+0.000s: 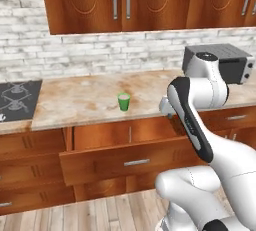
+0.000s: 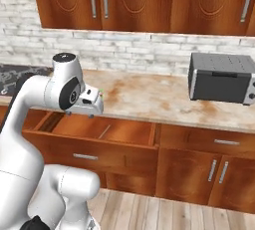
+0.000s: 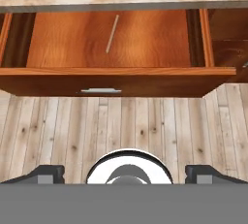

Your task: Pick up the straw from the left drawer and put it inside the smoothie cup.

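- The left drawer (image 3: 116,43) is pulled out below the counter edge; in the hand view it spans the upper half of the frame, its front panel carrying a small silver handle (image 3: 100,91).
- The straw (image 3: 112,34) lies flat on the drawer floor, upper centre of the hand view, slightly tilted, apart from all drawer walls. Nothing lies over it.
- The smoothie cup (image 1: 123,101) stands upright on the marble counter (image 1: 85,100), centre of the left base view, near the front edge and above the open drawer.
- The gripper (image 3: 124,172) is released, jaws spread wide, grasping nothing; it sits at the bottom of the hand view, above the wooden floor (image 3: 126,126) and well apart from the straw.
- A grey toaster oven (image 2: 221,78) stands on the counter, right of the right base view, well apart from the cup.
- A stovetop (image 1: 17,100) occupies the left edge of the left base view.
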Robot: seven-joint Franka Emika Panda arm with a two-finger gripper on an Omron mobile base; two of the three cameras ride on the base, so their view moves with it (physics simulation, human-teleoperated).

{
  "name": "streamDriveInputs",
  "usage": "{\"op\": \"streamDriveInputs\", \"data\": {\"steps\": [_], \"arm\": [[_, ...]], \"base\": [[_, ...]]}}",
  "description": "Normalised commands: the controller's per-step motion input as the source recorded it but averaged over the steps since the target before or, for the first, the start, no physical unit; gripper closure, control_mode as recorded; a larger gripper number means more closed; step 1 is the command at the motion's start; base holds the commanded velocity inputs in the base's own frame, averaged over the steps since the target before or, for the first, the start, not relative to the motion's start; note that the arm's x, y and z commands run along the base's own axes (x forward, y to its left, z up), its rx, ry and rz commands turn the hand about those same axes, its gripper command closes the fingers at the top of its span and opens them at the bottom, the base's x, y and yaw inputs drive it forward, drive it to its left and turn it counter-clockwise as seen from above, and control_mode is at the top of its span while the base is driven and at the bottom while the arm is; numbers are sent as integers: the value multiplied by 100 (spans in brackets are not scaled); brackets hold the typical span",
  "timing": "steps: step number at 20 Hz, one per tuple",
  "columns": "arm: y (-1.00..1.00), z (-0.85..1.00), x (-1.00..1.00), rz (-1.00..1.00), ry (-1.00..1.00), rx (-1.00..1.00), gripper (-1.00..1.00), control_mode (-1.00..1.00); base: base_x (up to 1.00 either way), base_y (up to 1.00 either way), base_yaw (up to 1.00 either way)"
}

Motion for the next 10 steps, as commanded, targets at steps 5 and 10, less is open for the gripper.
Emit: {"op": "streamDriveInputs", "data": {"steps": [5,10], "arm": [[0,0,0,0,0,0,-100,100],[0,0,0,0,0,0,-100,100]], "base": [[1,71,0],[2,15,0]]}}
